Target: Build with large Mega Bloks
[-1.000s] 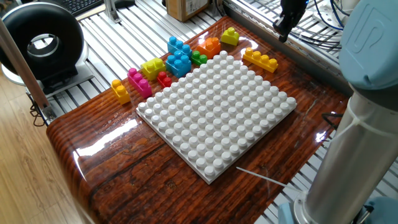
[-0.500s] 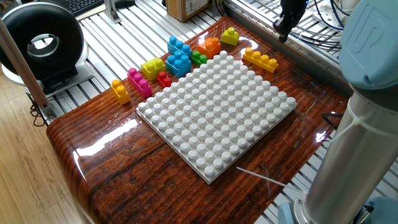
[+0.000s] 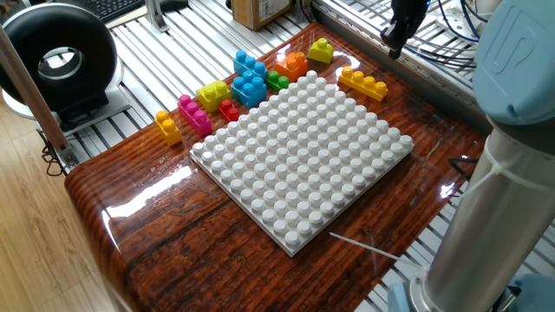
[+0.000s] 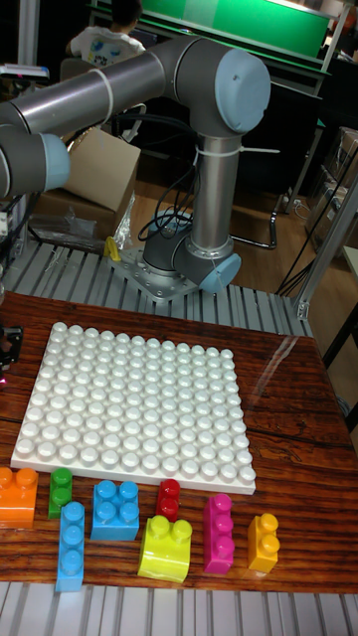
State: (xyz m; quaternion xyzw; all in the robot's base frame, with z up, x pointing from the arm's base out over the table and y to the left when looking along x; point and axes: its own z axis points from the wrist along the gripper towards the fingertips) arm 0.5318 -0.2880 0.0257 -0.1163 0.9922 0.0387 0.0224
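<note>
The Mega Bloks (image 3: 251,87) lie loose in a row on the wooden table (image 3: 173,225) along the far edge of the white baseplate (image 3: 303,156); a long yellow-orange brick (image 3: 362,83) sits apart near one corner. My gripper (image 3: 397,35) hangs above the table's edge, beyond that brick, touching nothing. It looks empty, though I cannot tell whether its fingers are spread.

Ten bricks (image 3: 250,89) (two blue), one baseplate (image 3: 303,156).
</note>
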